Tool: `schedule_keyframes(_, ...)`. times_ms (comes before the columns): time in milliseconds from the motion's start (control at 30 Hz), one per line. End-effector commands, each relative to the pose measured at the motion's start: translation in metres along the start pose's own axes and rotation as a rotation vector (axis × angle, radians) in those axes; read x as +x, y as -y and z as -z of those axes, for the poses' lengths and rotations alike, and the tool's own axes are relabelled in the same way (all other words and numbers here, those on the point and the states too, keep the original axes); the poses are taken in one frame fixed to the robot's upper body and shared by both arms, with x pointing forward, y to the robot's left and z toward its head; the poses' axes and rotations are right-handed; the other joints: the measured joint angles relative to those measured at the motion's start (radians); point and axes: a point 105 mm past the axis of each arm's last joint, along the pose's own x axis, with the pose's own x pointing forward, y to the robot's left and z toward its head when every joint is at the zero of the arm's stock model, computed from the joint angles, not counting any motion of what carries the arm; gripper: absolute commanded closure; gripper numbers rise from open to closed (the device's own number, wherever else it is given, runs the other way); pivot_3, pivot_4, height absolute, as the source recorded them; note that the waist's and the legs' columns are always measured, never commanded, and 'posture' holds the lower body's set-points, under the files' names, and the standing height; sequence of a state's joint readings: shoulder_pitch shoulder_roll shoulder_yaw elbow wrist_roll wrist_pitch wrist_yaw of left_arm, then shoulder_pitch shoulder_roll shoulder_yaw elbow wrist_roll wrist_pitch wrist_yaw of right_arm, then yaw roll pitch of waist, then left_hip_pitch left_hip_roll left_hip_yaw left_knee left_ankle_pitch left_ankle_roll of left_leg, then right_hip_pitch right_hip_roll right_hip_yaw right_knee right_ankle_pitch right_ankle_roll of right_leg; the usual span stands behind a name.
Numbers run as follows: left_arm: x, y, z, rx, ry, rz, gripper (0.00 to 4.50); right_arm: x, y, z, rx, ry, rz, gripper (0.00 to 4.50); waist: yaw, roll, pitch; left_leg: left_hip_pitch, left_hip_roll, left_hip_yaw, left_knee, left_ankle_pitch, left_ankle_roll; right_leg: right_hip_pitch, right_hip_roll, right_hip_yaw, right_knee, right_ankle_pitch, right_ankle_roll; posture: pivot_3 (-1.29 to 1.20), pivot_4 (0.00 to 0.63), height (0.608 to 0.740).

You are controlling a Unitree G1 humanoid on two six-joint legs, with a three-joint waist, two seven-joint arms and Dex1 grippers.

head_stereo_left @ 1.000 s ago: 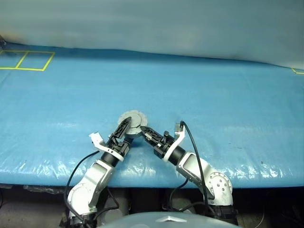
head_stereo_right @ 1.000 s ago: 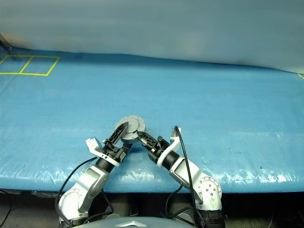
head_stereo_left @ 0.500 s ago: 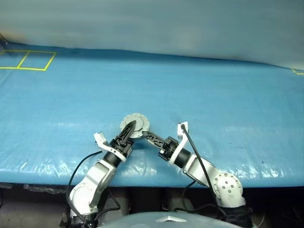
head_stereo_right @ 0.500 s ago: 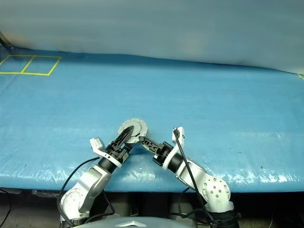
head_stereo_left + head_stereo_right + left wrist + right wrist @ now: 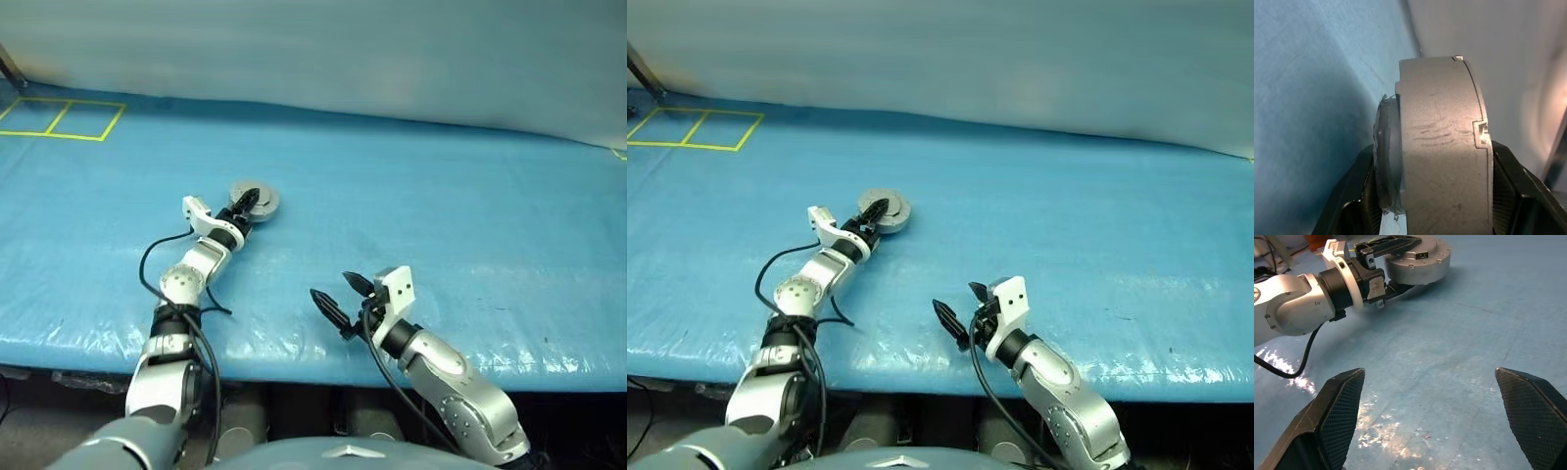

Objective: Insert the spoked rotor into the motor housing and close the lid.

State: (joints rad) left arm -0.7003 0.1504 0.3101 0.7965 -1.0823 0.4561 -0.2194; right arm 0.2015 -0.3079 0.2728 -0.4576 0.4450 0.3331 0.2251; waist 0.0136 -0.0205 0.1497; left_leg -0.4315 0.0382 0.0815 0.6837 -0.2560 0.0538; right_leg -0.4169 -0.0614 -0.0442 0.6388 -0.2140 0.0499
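While the left gripper pinches the closed motor housing top and bottom on the blue table, the right gripper, at five o'clock from it, stands spread wide and empty

Open blue table cover on all sides of the motor housing. Only the left gripper, apparently clamped on it, blocking the near-left approach.

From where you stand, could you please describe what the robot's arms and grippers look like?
Both arms are silver-grey metal with rounded joints, black wrist bands and loose black cables. A white bracket sits at each wrist. The left gripper and right gripper each have two black, pointed fingers with cross-hatched pads.
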Motion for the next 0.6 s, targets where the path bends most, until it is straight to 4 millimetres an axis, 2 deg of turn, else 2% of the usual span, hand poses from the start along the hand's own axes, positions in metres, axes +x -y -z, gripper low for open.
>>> schedule_keyframes(33,0.016,0.018,-0.016,0.043,0.045,0.033,2.06,0.000,0.014,-0.009,-0.085,0.058,0.112,0.00,-0.001,0.000,0.000,0.000,0.000,0.000,0.000,0.000,0.000,0.000,0.000,0.000,0.000,0.000,0.001,0.00,0.150,0.740)
schedule_keyframes(167,0.026,0.014,-0.020,0.059,0.058,-0.048,2.06,0.004,0.023,-0.007,-0.201,0.067,0.202,0.00,-0.003,0.000,0.000,0.000,0.000,0.001,-0.001,0.000,0.000,0.000,-0.001,0.001,-0.001,0.000,0.002,0.00,0.150,0.740)
schedule_keyframes(300,0.025,0.007,-0.016,0.054,0.021,-0.099,2.06,0.005,0.019,-0.003,-0.188,0.056,0.184,0.00,-0.008,0.000,0.000,0.001,0.000,0.001,-0.001,0.001,-0.001,0.000,-0.001,0.001,0.000,-0.001,0.002,0.00,0.150,0.740)
schedule_keyframes(400,0.019,-0.007,-0.011,0.055,-0.020,-0.143,1.06,0.006,0.018,-0.001,-0.185,0.051,0.186,0.00,-0.013,0.000,0.000,0.003,0.000,0.001,0.000,0.001,-0.002,0.001,-0.001,0.001,0.002,-0.001,0.002,0.00,0.150,0.740)
schedule_keyframes(500,0.006,-0.030,-0.006,0.092,-0.082,-0.206,0.07,0.007,0.015,0.001,-0.184,0.047,0.179,0.00,-0.025,0.000,-0.001,0.006,0.005,0.001,0.000,0.001,-0.002,0.004,-0.001,0.002,0.003,-0.001,0.002,0.00,0.150,0.740)
schedule_keyframes(600,-0.021,-0.056,0.001,0.108,-0.178,-0.255,0.03,0.010,0.015,0.004,-0.185,0.016,0.167,0.00,-0.045,0.002,-0.003,0.015,0.007,0.005,-0.003,-0.001,0.001,0.009,-0.001,0.004,0.004,-0.001,0.002,0.00,0.150,0.740)
